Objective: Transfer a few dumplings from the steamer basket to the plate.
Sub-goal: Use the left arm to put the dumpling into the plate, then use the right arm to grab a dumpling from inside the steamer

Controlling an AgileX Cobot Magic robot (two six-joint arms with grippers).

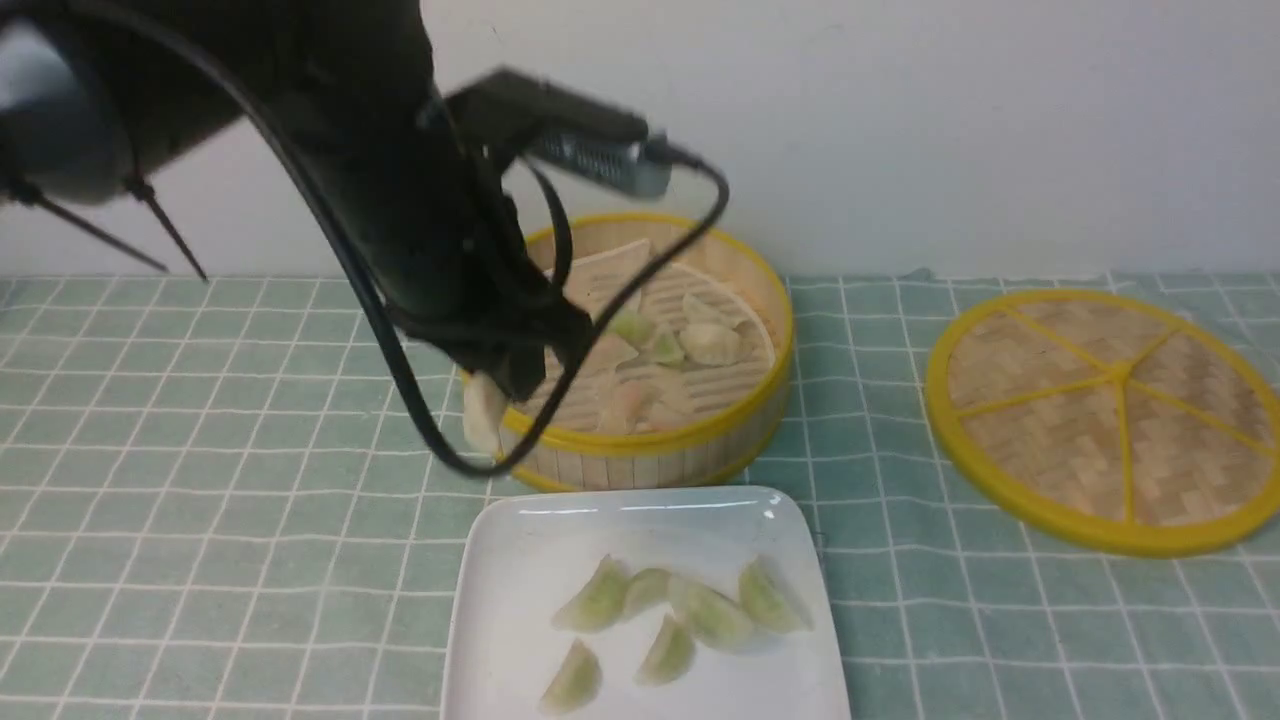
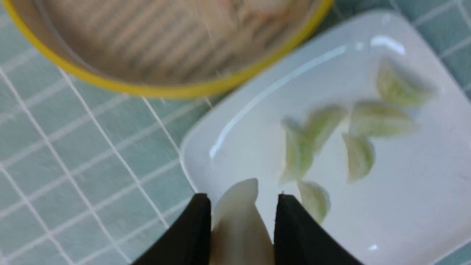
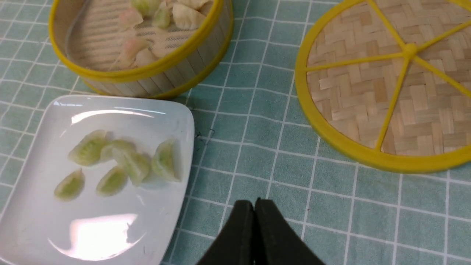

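- The left gripper (image 2: pixel 243 201) is closed partway on a pale cream dumpling (image 2: pixel 239 224), which hangs just outside the steamer basket (image 1: pixel 650 450) at its 8 o'clock rim. The slick skin could slip free and land on the cloth (image 1: pixel 200 450).
- The plate (image 1: pixel 520 570) lies at the basket's 6 o'clock. Letting go too early would fall short of its 10 o'clock corner.
- Six green dumplings (image 1: pixel 700 612) crowd the plate's middle, so a drop there would pile them up.
- The right gripper (image 3: pixel 254 207), pressed together and empty, likely adds no risk.

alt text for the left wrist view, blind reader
The left claw grips a pale dumpling. Behind it, blurred, are a white plate holding six green dumplings and the yellow rim of the steamer basket.
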